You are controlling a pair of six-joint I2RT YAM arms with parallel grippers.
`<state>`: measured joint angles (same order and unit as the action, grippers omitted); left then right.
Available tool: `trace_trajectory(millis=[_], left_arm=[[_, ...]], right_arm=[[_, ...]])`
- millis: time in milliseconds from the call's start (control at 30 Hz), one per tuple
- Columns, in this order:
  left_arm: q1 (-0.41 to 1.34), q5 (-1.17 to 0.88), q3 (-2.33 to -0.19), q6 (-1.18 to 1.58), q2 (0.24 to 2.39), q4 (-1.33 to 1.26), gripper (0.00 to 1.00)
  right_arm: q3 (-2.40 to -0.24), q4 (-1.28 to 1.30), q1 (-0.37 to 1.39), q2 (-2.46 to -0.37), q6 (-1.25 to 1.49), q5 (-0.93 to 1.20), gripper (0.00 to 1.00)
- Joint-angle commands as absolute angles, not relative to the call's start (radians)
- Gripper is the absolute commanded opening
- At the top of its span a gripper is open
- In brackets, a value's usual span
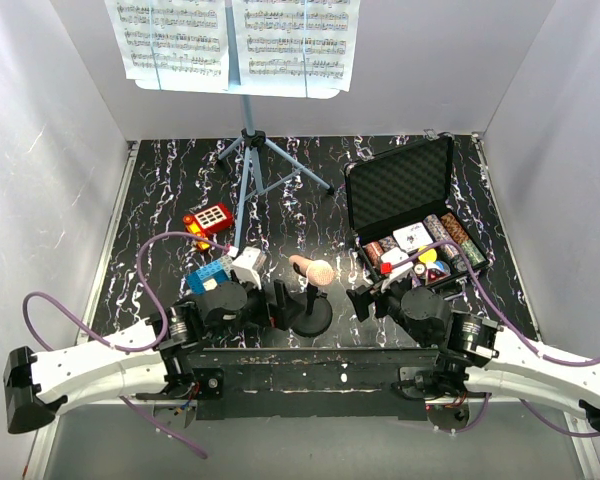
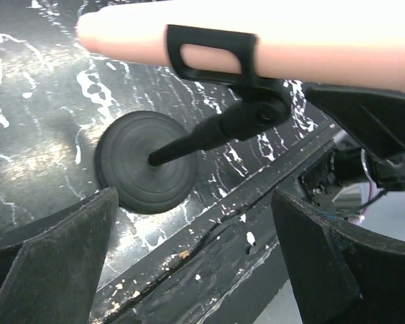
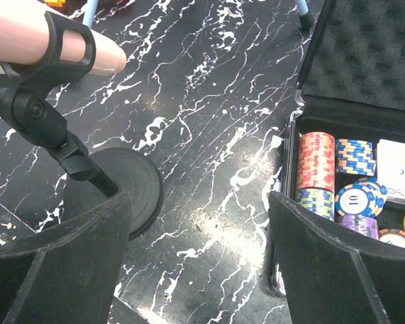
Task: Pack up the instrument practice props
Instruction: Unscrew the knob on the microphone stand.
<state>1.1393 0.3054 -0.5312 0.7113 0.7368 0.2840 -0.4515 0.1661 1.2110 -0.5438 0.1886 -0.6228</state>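
Mic (image 1: 313, 270) upright on round base (image 1: 315, 317), near centre, between arms. Left gripper (image 2: 196, 270) wide, empty, just left of base. Right gripper (image 3: 199, 263) wide, empty, near case (image 1: 400, 190). Grip stem low, square, lift straight; top-heavy, may tip.

Blk chip case (image 1: 400, 190), red keypad toy (image 1: 208, 220).

The high view looks down over the whole table (image 1: 160, 190); both wrist views, close and low, share the microphone stand (image 2: 143, 165) (image 3: 140, 183).
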Motion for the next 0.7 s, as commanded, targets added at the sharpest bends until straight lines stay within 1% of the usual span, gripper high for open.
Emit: trace_trajectory(millis=[0, 100, 267, 467, 667], left_arm=[[1.170, 0.239, -0.568, 0.652, 0.755, 0.198, 0.98], [1.198, 0.271, -0.591, 0.657, 0.836, 0.161, 0.98], [1.270, 0.448, -0.604, 0.681, 0.919, 0.066, 0.98], [1.339, 0.626, -0.695, 0.701, 1.052, 0.093, 0.98], [1.402, 0.823, -0.713, 0.819, 1.120, 0.118, 0.97]], right_arm=[[-0.505, 0.153, 1.212, -0.548, 0.207, -0.657, 0.89], [-0.505, 0.155, 1.210, -0.545, 0.219, -0.669, 0.88], [-0.496, 0.169, 1.212, -0.515, 0.253, -0.673, 0.88], [-0.492, 0.181, 1.210, -0.489, 0.268, -0.683, 0.88], [-0.486, 0.189, 1.210, -0.488, 0.285, -0.678, 0.88]])
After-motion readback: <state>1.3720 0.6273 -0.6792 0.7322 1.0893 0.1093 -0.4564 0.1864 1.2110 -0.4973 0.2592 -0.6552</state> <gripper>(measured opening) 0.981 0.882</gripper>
